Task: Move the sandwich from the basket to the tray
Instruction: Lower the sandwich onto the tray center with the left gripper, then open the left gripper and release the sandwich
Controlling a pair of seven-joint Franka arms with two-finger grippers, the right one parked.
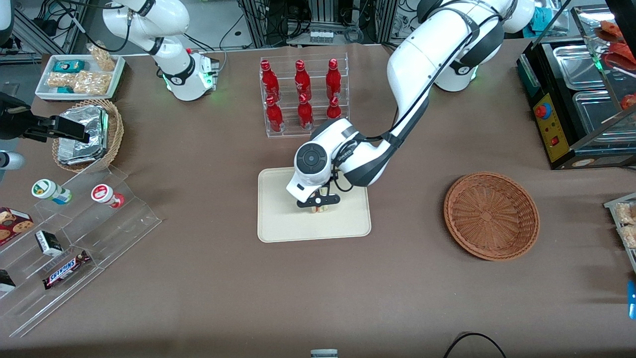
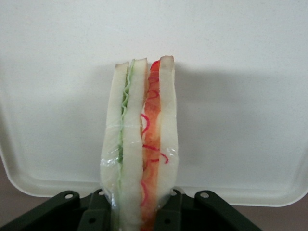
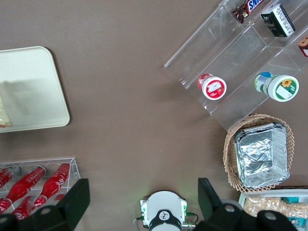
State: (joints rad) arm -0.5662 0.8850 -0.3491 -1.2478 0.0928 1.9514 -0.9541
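A: Front view: hand low over the tray, sandwich under it; basket empty, toward the working arm's end of the tabletop.

B: Left wrist view: hand clenched on the sandwich, upright over the tray. Placing step. Next, probably: settle it down, release, lift clear.

SNICKERS on chocolate bar, acrylic shelf

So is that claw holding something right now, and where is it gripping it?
Yes. The gripper, over the tray, is shut on the sandwich, pinching its outer bread slices at one end.
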